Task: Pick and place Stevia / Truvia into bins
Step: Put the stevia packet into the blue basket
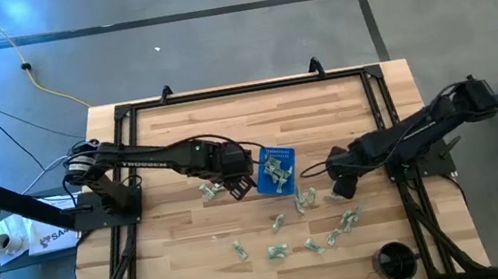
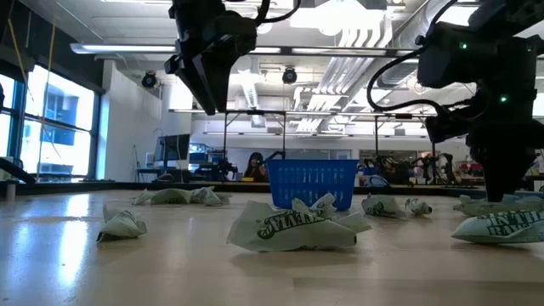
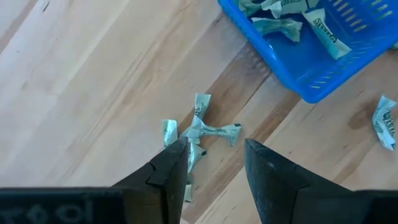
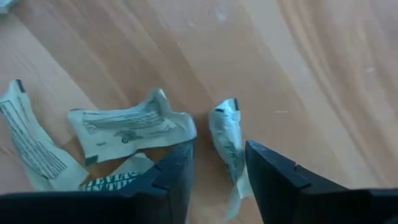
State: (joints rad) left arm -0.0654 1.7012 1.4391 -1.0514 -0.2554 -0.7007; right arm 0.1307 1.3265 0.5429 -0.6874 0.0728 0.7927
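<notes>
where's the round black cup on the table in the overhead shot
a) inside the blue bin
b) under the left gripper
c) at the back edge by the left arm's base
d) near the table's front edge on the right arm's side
d: in the high view the black cup stands alone near the front edge on the right arm's side, apart from the blue bin at mid-table.

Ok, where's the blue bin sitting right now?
In the high view the blue bin sits mid-table, just right of the left gripper, with sachets already inside.

Wooden table (image 1: 177, 131) with black frame; round black cup (image 1: 396, 262) at 5 o'clock corner. Yellow cable (image 1: 34, 69) on floor at 10 o'clock.
</notes>
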